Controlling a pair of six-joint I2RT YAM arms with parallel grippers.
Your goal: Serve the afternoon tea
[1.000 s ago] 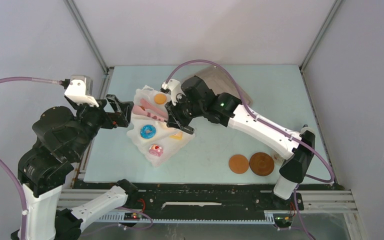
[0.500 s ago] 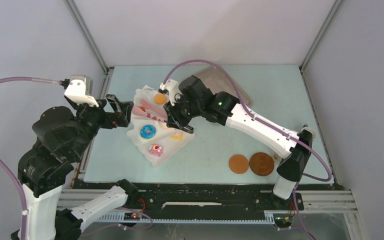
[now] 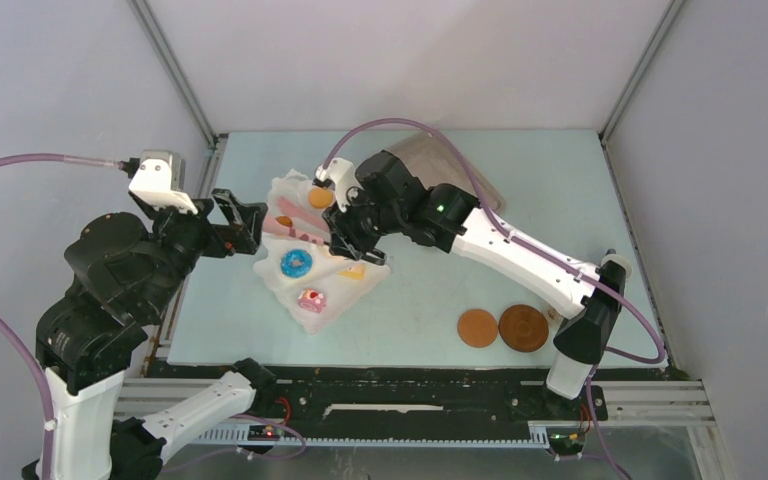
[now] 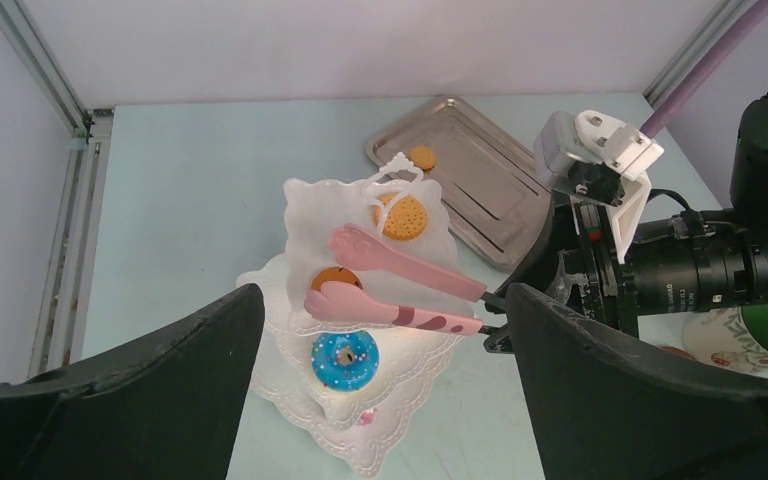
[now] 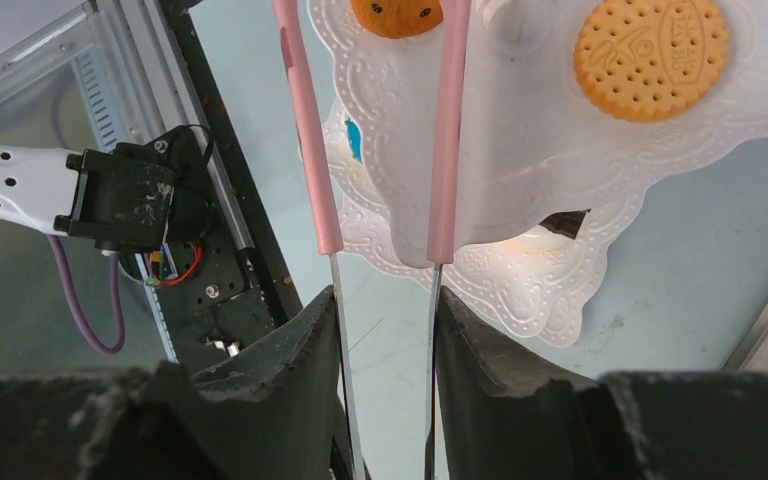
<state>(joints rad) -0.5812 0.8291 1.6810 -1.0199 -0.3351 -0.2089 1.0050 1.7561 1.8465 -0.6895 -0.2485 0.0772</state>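
Note:
The white three-tier stand (image 3: 305, 290) (image 4: 360, 440) (image 5: 560, 290) stands left of centre. My right gripper (image 3: 345, 232) (image 5: 388, 310) is shut on the metal arms of the pink tongs (image 3: 305, 232) (image 4: 400, 265) (image 5: 305, 150). Their spread tips reach over the top tier, with a small orange pastry (image 3: 284, 221) (image 4: 336, 277) (image 5: 396, 14) between them. An orange round biscuit (image 3: 320, 197) (image 4: 401, 216) (image 5: 652, 58) lies on the top tier. A blue doughnut (image 3: 295, 263) (image 4: 345, 360), a pink doughnut (image 3: 311, 299) and a yellow cake slice (image 3: 353, 271) sit lower. My left gripper (image 3: 243, 222) (image 4: 380, 300) hangs open beside the stand's left edge.
Two brown coasters (image 3: 478, 328) (image 3: 523, 327) lie at the front right. A silver metal tray (image 3: 440, 160) (image 4: 470, 170) behind the stand holds one orange biscuit (image 4: 422, 157). A green-lined mug (image 4: 750, 335) stands to the right, behind the right arm.
The tongs' arms have spread apart as my right gripper eased its squeeze. The small orange pastry now shows on the top tier. The left arm has not moved.

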